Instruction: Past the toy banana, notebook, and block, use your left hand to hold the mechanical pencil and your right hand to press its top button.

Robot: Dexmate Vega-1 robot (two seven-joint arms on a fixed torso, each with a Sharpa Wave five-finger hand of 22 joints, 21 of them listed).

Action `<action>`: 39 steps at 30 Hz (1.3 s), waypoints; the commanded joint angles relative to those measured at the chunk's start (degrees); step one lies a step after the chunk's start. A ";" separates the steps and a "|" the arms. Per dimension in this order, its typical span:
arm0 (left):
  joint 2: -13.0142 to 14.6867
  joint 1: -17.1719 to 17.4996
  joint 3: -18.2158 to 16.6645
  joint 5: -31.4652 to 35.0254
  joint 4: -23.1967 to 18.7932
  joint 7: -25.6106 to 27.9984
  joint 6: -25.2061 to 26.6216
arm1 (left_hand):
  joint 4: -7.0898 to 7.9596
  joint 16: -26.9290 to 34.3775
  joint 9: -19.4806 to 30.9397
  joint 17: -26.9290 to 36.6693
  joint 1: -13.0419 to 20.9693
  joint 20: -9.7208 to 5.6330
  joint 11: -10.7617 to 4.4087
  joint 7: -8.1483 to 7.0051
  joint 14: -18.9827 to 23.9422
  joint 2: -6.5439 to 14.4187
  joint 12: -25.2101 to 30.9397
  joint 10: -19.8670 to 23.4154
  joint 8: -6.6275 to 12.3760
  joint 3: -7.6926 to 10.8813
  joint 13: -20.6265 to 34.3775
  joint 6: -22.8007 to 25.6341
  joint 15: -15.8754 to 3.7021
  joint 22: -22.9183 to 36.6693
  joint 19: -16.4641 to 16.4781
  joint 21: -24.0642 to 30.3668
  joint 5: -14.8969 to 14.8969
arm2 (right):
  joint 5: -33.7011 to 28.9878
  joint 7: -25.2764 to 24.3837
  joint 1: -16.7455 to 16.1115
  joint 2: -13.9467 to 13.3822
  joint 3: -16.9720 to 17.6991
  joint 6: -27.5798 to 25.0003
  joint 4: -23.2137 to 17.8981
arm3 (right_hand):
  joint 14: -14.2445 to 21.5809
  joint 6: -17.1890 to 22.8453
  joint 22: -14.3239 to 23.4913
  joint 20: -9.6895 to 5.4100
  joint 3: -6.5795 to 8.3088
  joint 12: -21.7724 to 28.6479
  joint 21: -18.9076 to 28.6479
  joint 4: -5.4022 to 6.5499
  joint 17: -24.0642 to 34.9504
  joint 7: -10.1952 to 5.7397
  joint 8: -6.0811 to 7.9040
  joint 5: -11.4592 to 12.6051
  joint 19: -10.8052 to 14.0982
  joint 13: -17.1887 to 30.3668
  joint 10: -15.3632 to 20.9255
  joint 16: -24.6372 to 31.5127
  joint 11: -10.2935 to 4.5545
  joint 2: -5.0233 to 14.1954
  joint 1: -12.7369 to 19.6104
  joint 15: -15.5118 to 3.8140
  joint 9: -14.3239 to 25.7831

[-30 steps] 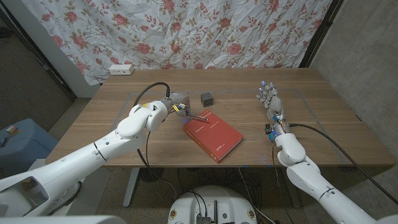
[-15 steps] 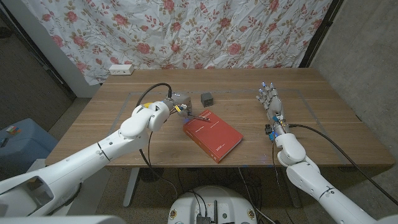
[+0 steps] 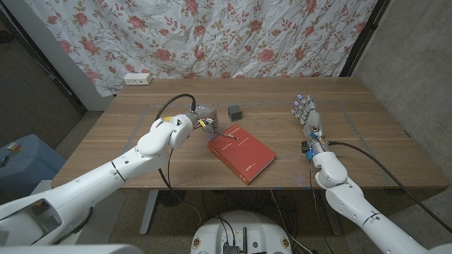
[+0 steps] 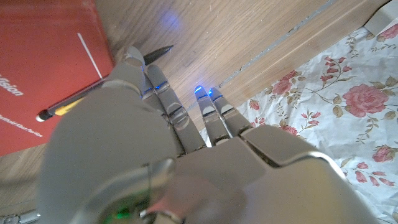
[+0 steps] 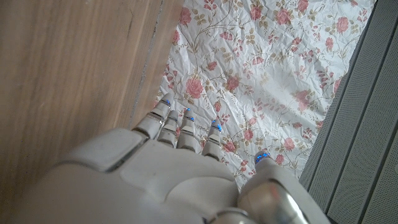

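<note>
The left hand opens slightly over the pencil lying across the red notebook's far-left corner, though a firm hold cannot be confirmed, and should grip it leaving its top exposed for the open, waiting right hand.

Matt wood table; glossy red notebook

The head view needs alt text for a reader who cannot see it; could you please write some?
The robot's left hand reaches over a mechanical pencil at the corner of a red notebook on a wooden table, near a dark block. The right hand waits apart, fingers extended, holding nothing. A floral cloth hangs behind.
</note>
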 commanded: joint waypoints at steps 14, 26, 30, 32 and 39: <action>0.23 -0.62 -0.21 2.87 -0.96 -3.70 0.16 | 0.55 0.01 -1.04 -0.01 -3.07 -2.57 -0.04 -0.12 -1.36 -2.70 -0.36 -10.17 -1.23 -1.72 -0.04 -7.85 -9.10 0.15 -2.74 -0.20 -0.25 | 2.18 1.46 0.19 0.03 0.21 0.05 0.81 | 0.30 -0.07 0.10 0.17 0.49 -0.23 -0.14 0.11 -0.06 0.62 0.11 0.28 0.53 0.04 0.31 -0.29 -0.30 -0.15 0.06 -0.43 0.14; 1.46 0.20 -2.33 -0.19 -2.80 -6.51 0.70 | 1.04 -0.10 -1.70 -0.07 -6.97 -2.02 0.08 -0.46 -5.69 -2.97 -0.49 -21.65 -1.37 -2.54 -0.39 -16.54 -8.28 0.07 -7.69 -0.55 -0.72 | 5.28 3.03 0.21 -0.97 0.64 -2.50 0.10 | -0.16 -2.16 0.10 -0.11 0.22 -0.63 -0.30 0.21 -0.14 4.06 -0.36 0.13 0.12 -0.08 -0.71 -0.56 -1.07 -0.65 -0.33 -0.83 0.12; 1.82 0.80 -3.30 -1.87 -3.33 -6.28 1.06 | 1.06 -0.24 -1.77 -0.07 -7.58 -2.03 0.08 -0.53 -6.79 -3.20 -0.52 -23.38 -1.42 -2.71 -0.46 -17.93 -8.27 0.05 -7.97 -0.43 -0.83 | 5.77 3.23 0.35 -1.13 0.65 -3.09 0.04 | 0.01 -2.57 0.09 -0.46 0.15 -0.63 -0.25 0.29 -0.17 5.81 -0.30 0.09 0.23 -0.14 -0.75 -0.52 -1.24 -0.72 -0.48 -1.03 0.10; 2.03 0.86 -3.70 -2.93 -3.50 -6.49 1.09 | 1.12 -0.18 -1.83 -0.07 -8.08 -2.16 0.12 -0.65 -7.33 -3.33 -0.61 -24.84 -1.49 -2.83 -0.52 -19.07 -8.24 0.05 -8.14 -0.37 -0.90 | 5.96 3.32 0.43 -1.19 0.64 -3.34 -0.01 | 0.00 -2.83 0.09 -0.57 0.13 -0.63 -0.23 0.31 -0.18 6.59 -0.32 0.07 0.31 -0.16 -0.77 -0.54 -1.42 -0.75 -0.52 -1.17 0.10; 3.53 2.08 -5.71 -6.95 -4.45 -5.10 1.05 | 3.05 -0.01 -1.90 -0.01 -12.81 -2.43 0.18 0.08 -9.98 -1.49 -0.32 -28.94 -1.38 -3.34 -0.58 -22.39 -8.15 0.10 -8.90 -0.21 -0.69 | 6.28 3.11 0.82 -1.28 0.67 -4.17 -0.15 | 0.14 -2.38 0.07 -1.21 0.03 -0.59 -0.16 0.39 -0.25 10.48 0.13 0.02 0.68 -0.26 -0.63 -0.54 -1.77 -0.87 -0.69 -1.66 0.06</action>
